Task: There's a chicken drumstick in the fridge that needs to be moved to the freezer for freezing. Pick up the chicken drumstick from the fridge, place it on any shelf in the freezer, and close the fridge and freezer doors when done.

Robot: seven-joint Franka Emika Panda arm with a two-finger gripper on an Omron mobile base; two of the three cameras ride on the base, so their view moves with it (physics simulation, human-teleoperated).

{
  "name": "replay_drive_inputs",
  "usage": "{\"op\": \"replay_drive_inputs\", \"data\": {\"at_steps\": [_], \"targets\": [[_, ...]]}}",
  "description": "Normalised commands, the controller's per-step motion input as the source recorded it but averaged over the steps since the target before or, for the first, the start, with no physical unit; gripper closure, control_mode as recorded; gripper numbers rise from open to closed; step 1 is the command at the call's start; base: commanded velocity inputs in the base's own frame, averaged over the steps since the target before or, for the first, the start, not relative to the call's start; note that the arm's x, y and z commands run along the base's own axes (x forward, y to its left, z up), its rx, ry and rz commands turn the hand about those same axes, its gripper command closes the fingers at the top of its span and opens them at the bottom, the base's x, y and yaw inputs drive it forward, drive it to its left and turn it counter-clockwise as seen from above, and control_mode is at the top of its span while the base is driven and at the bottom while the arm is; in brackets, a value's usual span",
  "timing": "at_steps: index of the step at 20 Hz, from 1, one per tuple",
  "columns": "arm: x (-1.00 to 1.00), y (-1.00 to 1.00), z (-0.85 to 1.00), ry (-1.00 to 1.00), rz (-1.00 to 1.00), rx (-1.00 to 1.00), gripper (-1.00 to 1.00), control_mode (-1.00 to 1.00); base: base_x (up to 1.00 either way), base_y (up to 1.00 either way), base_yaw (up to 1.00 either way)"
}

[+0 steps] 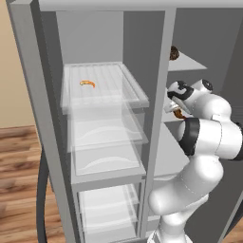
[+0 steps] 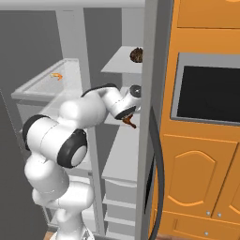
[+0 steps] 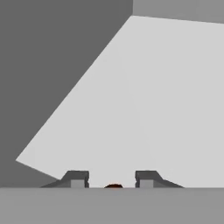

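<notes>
in the left base view, the fridge (image 1: pixel 102 76) takes the left side: ribbed translucent shelf (image 1: pixel 107 97) on top, clear drawers (image 1: pixel 107 137) under it. a thin curled orange piece (image 1: pixel 88 83) lies on that shelf. right of the divider is the freezer (image 1: pixel 190 61), with a round dark-brown lump (image 1: pixel 174 52) on its upper solid shelf. my arm (image 1: pixel 204 137) reaches into the freezer at the shelf below.

my gripper (image 2: pixel 128 120) is pinching the chicken drumstick (image 2: pixel 128 122) in the right base view, the brown piece poking down and right from the hand, over the middle freezer shelf (image 2: pixel 115 121). whether it touches that shelf, i cannot tell.

hand view: 2 fingertips (image 3: pixel 78 178) apart, a sliver of dark red between them, pale shelf surface ahead. orange cabinets (image 2: pixel 206 154) stand at far right in the right base view.
</notes>
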Motion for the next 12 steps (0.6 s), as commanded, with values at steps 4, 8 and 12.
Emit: {"op": "replay_drive_inputs", "data": {"at_steps": [4,8,12], "targets": [[0.50,0.00,0.00,0.00,0.00,0.00,1.00,-1.00,0.00,0.00,0.00],[0.42,-0.06,0.00,0.00,0.00,0.01,1.00,-1.00,0.00,0.00,0.00],[0.29,-0.04,-0.15,-0.03,0.00,0.00,1.00,-1.00,0.00,0.00,0.00]]}}
